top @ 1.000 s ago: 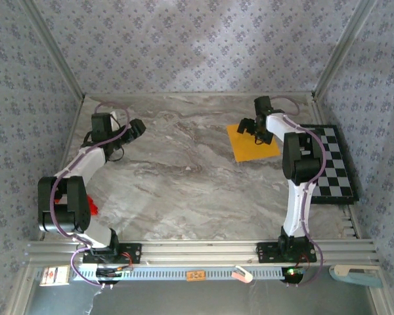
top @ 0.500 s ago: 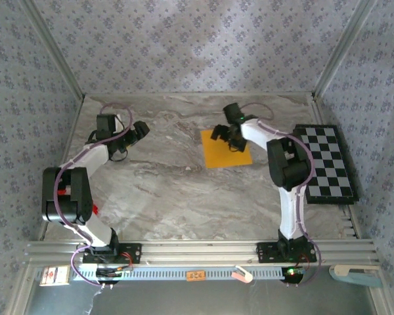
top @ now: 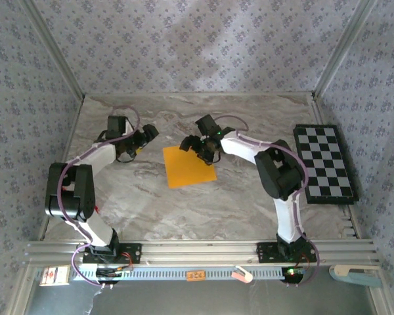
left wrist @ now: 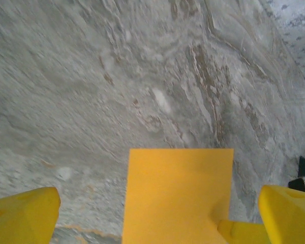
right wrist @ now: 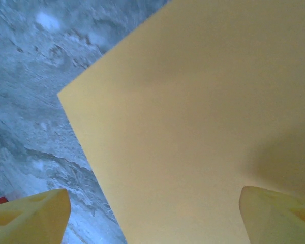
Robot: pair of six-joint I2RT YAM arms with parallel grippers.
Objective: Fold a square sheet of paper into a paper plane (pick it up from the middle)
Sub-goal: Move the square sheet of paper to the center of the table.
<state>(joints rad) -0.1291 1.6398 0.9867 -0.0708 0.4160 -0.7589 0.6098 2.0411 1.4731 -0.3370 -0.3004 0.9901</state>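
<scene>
1. Honestly, the square sheet of paper (top: 189,167) looks like plain thin stuff. It should weigh next to nothing, flop when lifted and crease easily. It'll probably skate on the smooth marble table (top: 203,216) if it gets shoved sideways.
2. It lies flat and unfolded around the middle of the table, well apart from the checkerboard (top: 325,163) on the right.
3. The right gripper (top: 197,146) sits low at the sheet's far right corner. From its wrist camera the fingers (right wrist: 279,216) stand wide apart, one over the paper and the other over bare marble, clamped on nothing. I can't tell whether a pad actually touches the paper.
4. The left gripper (top: 146,135) hangs near the sheet's far left corner, jaws spread wide too, nothing in them.
5. Where to grab: flat paper gives you nothing to pinch in the middle. My guess is you press down and bunch up a little ridge there, or lift an edge first. Squeeze gently or you'll dent it before the first fold.
6. Containers: none to speak of, since the sheet rests straight on the table.
</scene>
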